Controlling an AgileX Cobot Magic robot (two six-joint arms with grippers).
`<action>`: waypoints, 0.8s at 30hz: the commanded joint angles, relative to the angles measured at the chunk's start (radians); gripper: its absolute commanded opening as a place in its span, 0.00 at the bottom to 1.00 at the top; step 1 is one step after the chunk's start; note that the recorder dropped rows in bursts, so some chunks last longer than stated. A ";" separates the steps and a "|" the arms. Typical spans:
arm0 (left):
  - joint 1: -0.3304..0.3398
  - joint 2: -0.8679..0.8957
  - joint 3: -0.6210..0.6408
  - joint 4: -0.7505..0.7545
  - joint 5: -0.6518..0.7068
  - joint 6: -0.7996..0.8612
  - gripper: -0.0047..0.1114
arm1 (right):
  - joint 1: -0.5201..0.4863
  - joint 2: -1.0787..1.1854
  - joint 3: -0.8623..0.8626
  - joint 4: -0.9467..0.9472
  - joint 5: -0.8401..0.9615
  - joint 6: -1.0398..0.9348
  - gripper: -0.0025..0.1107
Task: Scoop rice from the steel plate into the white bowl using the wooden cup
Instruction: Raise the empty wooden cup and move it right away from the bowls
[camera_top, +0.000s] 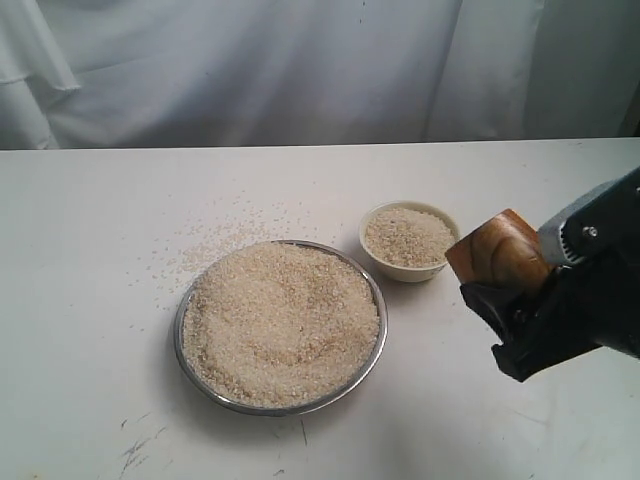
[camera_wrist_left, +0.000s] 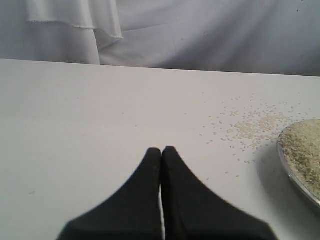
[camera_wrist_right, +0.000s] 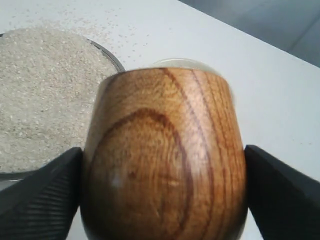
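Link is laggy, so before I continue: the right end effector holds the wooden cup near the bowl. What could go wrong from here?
1. The white bowl looks nearly full; another pour may overflow.
2. The right end effector grips the rounded wooden cup only at its sides; it could slip.
3. The steel plate holds heaped rice, with scattered grains already beside it; scooping may spill more.

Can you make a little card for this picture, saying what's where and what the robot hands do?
Plate: steel plate heaped with rice
Bowl: white bowl beside the plate, rice inside
Cup: wooden cup, tilted, near the bowl
Right gripper: shut on the wooden cup
Left gripper: shut, empty
Mess: loose grains on the table
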 joint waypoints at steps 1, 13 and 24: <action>-0.003 -0.004 0.005 0.001 -0.013 -0.001 0.04 | -0.047 -0.006 0.053 0.108 -0.093 -0.090 0.02; -0.003 -0.004 0.005 0.001 -0.013 -0.001 0.04 | -0.100 0.141 0.079 0.498 -0.243 -0.339 0.02; -0.003 -0.004 0.005 0.001 -0.013 -0.001 0.04 | -0.152 0.409 0.079 0.502 -0.545 -0.412 0.02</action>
